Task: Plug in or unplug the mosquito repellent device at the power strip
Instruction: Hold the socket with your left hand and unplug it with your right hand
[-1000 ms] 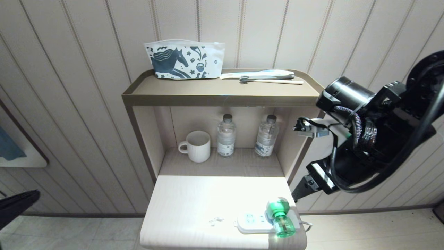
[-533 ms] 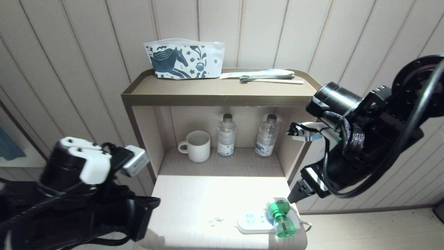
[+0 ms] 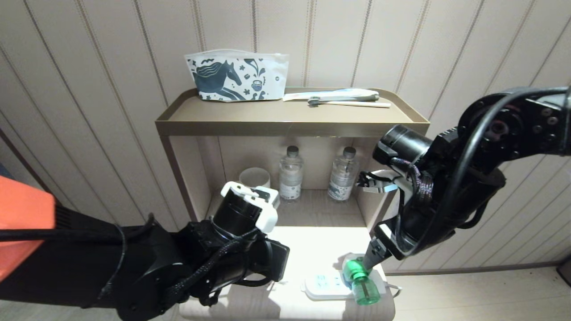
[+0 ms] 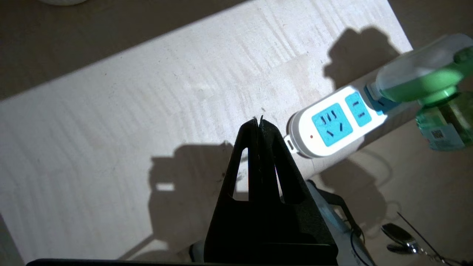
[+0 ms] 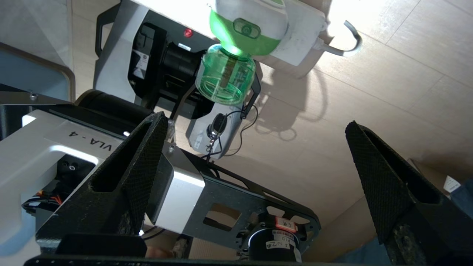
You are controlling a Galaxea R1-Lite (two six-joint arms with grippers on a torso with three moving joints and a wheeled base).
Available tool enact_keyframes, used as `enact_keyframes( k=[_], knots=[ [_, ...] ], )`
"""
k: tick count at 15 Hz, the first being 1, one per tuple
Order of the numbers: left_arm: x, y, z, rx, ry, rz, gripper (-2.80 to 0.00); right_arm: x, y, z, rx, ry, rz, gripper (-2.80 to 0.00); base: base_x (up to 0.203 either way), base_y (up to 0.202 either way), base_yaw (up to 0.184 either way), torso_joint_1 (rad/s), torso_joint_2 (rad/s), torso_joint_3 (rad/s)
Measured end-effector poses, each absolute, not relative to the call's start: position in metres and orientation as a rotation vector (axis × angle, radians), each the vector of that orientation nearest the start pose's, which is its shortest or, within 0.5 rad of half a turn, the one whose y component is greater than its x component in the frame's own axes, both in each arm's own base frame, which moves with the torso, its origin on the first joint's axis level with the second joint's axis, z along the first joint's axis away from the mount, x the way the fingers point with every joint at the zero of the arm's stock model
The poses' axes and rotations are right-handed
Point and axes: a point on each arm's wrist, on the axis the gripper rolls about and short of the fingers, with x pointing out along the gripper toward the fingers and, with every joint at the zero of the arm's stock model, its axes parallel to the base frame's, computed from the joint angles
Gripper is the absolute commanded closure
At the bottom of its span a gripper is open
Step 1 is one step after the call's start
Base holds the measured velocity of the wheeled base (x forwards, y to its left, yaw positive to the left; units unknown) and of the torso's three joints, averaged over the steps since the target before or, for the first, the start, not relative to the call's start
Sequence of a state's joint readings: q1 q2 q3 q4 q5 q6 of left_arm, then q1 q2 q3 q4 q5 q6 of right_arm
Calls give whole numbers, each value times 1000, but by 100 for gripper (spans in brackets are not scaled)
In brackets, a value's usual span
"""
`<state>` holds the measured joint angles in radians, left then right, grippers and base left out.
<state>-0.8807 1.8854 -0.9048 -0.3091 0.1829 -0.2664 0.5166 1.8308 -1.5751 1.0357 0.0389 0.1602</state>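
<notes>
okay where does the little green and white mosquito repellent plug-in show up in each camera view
Head view: the small white-and-green plastic mosquito repellent device is low, right of centre, on the table's front edge.
Left wrist view: at the right edge.
Right wrist view: top centre.
Shared landmark: the flat white power strip it is plugged into.

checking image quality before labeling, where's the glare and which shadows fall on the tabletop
Head view: strong light washes out the tabletop around the power strip. Left wrist view: the shut left gripper throws a hard dark shadow on the wood, and the device is reasonably sharp and not overexposed. Right wrist view: the strip's cord end is blown out; the open right gripper stays dark.
</notes>
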Motion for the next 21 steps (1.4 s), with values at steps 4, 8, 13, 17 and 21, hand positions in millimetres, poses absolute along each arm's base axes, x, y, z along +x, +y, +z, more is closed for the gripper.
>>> enact_keyframes(
  k=[4, 8, 13, 17, 21],
  knots=[
    [220, -289, 88, 133, 637, -539, 0, 266, 151, 205, -178, 1317, 365, -280, 0, 0, 0, 0, 0, 0],
    [223, -309, 73, 134, 646, -542, 0, 273, 152, 193, -183, 1357, 349, -280, 0, 0, 0, 0, 0, 0],
    [223, -326, 61, 136, 648, -538, 0, 281, 156, 183, -183, 1355, 349, -280, 0, 0, 0, 0, 0, 0],
    [208, -335, 53, 155, 672, -566, 0, 283, 158, 174, -188, 1377, 344, -280, 0, 0, 0, 0, 0, 0],
    [202, -341, 53, 164, 656, -563, 0, 286, 159, 169, -188, 1379, 344, -280, 0, 0, 0, 0, 0, 0]
  ],
)
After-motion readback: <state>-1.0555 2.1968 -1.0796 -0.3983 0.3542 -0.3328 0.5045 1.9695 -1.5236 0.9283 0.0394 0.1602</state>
